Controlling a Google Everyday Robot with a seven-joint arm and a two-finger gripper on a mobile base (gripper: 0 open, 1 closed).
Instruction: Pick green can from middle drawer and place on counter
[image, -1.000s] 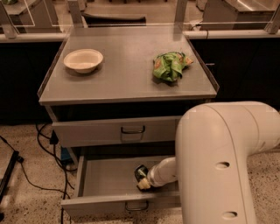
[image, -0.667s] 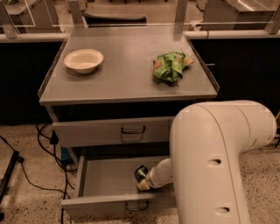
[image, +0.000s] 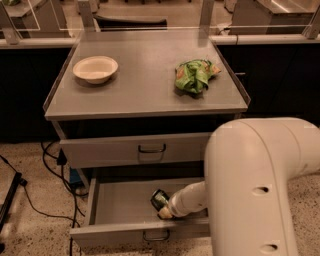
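The green can (image: 159, 199) lies tilted inside the open middle drawer (image: 120, 207), about midway across and near the front panel. My gripper (image: 165, 209) is down in the drawer right at the can, at the end of the pale wrist that reaches in from the right. The large white arm link (image: 260, 190) fills the lower right and hides the drawer's right part. The counter (image: 145, 95) is the grey cabinet top above.
A beige bowl (image: 95, 68) sits at the counter's left rear. A crumpled green-and-orange snack bag (image: 194, 75) lies at its right. The upper drawer (image: 135, 149) is closed. Black cables (image: 55, 175) trail on the floor at the left.
The big arm link swayed slightly left and back again. The gripper and the can stay in about the same spot in the drawer.
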